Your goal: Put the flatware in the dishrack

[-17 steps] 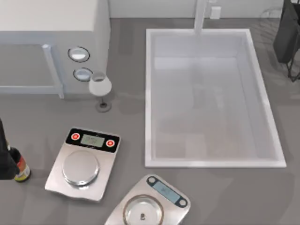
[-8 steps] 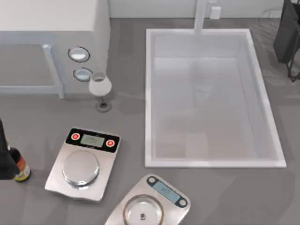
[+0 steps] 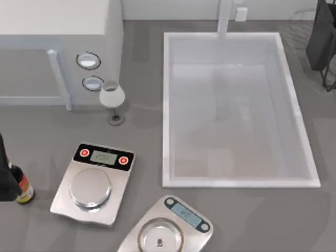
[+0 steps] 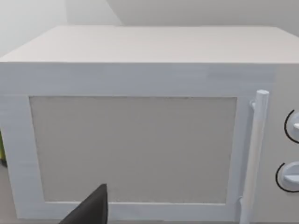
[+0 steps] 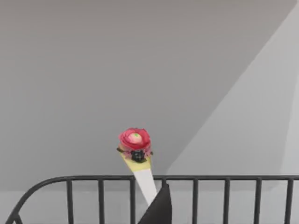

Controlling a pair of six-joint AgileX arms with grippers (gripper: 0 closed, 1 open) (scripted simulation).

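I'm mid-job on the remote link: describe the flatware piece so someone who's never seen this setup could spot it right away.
Start at the dishrack, the dark wire rail with upright bars in the right wrist view. The flatware rises past that rail, against the plain grey backdrop, with a dark fingertip at its lower handle. Nothing else nearby has its slim cream-white handle topped by a round red, rose-like head with a pale spot.

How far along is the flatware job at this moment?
Picked up already: in the right wrist view the flatware is off the counter, its handle at a dark finger, right at the dishrack bars. Left to do: release it in the rack. The left arm is parked facing the microwave.
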